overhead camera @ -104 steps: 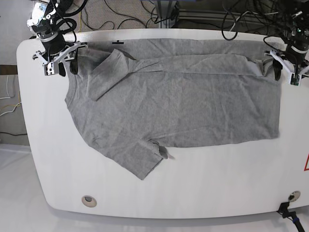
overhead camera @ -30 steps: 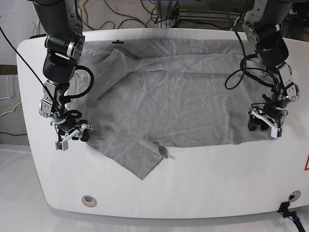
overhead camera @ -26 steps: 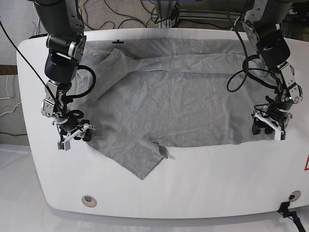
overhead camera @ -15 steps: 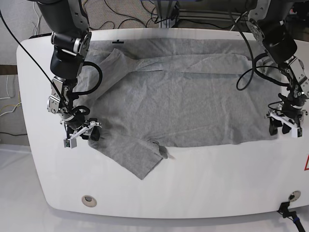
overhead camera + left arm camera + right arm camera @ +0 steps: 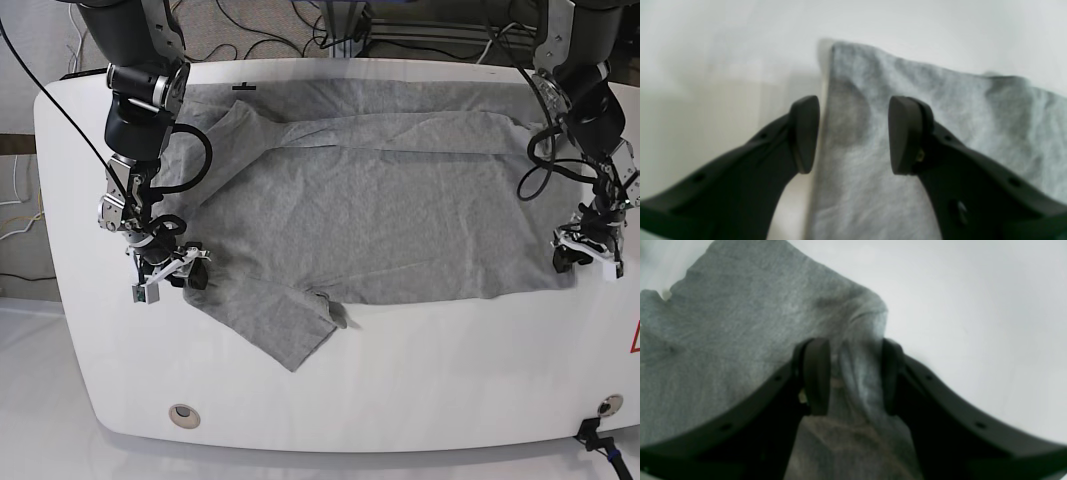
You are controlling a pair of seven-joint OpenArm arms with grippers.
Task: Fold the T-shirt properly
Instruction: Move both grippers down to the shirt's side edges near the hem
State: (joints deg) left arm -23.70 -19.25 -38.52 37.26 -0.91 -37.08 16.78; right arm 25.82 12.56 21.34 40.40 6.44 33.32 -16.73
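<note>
The grey T-shirt (image 5: pixel 370 220) lies spread across the white table (image 5: pixel 450 390), one sleeve (image 5: pixel 290 335) pointing at the near edge. My left gripper (image 5: pixel 581 262) is at the shirt's near right corner. In the left wrist view it (image 5: pixel 853 133) is open, one finger (image 5: pixel 803 133) on bare table and the other over the cloth (image 5: pixel 957 103). My right gripper (image 5: pixel 176 280) is at the near left edge of the shirt. In the right wrist view it (image 5: pixel 855 380) stands open, narrower, with a raised ridge of the shirt (image 5: pixel 740 306) between its fingers.
The far sleeve (image 5: pixel 230 140) is folded in over the shirt's body. Two round grommets (image 5: pixel 183 414) (image 5: pixel 608 405) sit near the table's front edge. Cables (image 5: pixel 250 30) run behind the table. Both forearms reach down over the shirt's side edges.
Both arms came down from the far corners to the shirt's near edge. Over the last second the left gripper slid outward to the corner, and the right gripper edged onto the cloth.
</note>
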